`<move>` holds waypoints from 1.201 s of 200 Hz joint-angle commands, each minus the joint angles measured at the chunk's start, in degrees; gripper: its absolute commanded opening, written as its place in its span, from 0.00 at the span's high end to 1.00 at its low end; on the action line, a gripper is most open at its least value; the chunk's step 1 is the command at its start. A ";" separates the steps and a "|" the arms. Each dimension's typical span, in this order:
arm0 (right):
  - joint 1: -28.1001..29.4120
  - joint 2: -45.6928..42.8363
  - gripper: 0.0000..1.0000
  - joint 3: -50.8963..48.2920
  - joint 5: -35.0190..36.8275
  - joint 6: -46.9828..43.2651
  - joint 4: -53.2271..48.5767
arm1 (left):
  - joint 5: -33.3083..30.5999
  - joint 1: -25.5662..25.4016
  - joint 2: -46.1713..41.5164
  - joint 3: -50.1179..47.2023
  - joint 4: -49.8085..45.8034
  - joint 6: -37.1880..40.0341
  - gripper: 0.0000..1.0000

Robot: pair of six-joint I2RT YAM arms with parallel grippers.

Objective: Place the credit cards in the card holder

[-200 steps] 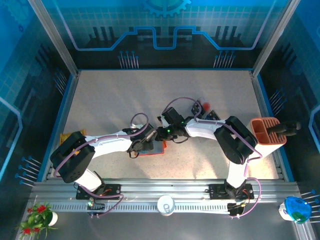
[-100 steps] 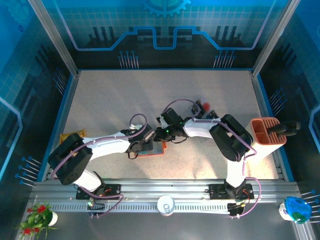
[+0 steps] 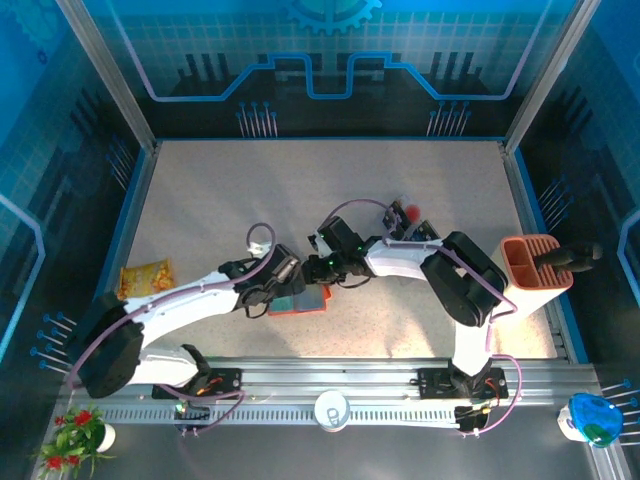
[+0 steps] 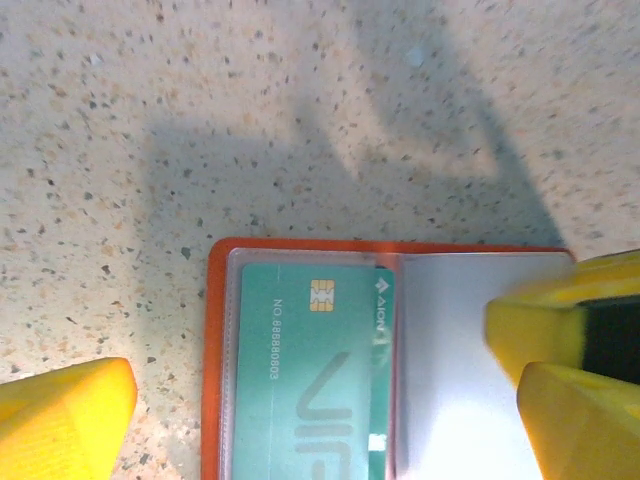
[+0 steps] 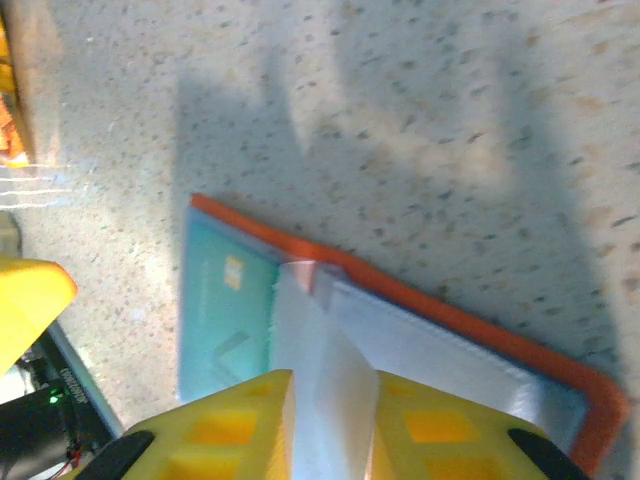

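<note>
**Open card holder, with a teal card already in its pocket**

On the teal card [image 4: 300, 390] we read "NO." and a run of digits, mostly eights, beside a gold chip; below it are large pale letters starting "VI", cut off by the lower edge, and the small word at the card's right edge is too blurred to read. The left gripper [image 4: 310, 400] is spread wide and holds nothing, with one yellow finger [image 4: 60, 410] at the lower left above the speckled table [image 4: 300, 120]. The right gripper [image 5: 325, 400] is pinched on a clear sleeve [image 5: 320, 350] of the card holder [image 3: 300, 301]. The holder lies open just below the middle of the top view, its long axis left to right. In the left wrist view the card's long axis is up-down, chip end uppermost.
</note>
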 commanded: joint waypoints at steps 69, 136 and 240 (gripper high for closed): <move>7.58 0.40 0.54 6.80 2.93 3.57 -0.62 | 2.51 8.76 -16.04 -5.27 -7.24 2.42 0.01; 8.97 7.73 0.53 10.68 3.46 4.75 0.37 | 3.93 11.05 -20.14 -7.70 -8.78 2.72 0.01; 5.58 1.93 0.53 7.34 -1.12 7.43 7.01 | 4.32 11.33 -18.37 -7.99 -8.35 0.89 0.01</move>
